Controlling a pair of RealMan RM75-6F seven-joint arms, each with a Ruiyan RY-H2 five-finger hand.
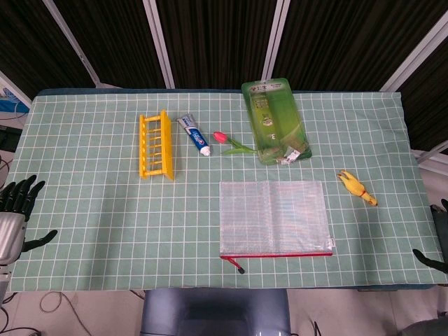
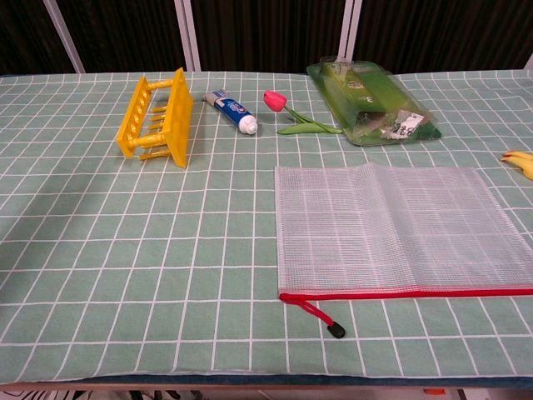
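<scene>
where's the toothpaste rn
The toothpaste lies at the table's far middle-left, between the yellow rack on its left and the tulip on its right.

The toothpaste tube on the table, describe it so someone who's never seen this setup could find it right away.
Look along the far half of the green checked tablecloth, just right of the yellow rack. The toothpaste tube lies flat between that rack and the pink tulip. It is the only small white and blue tube, with blue and red print.
</scene>
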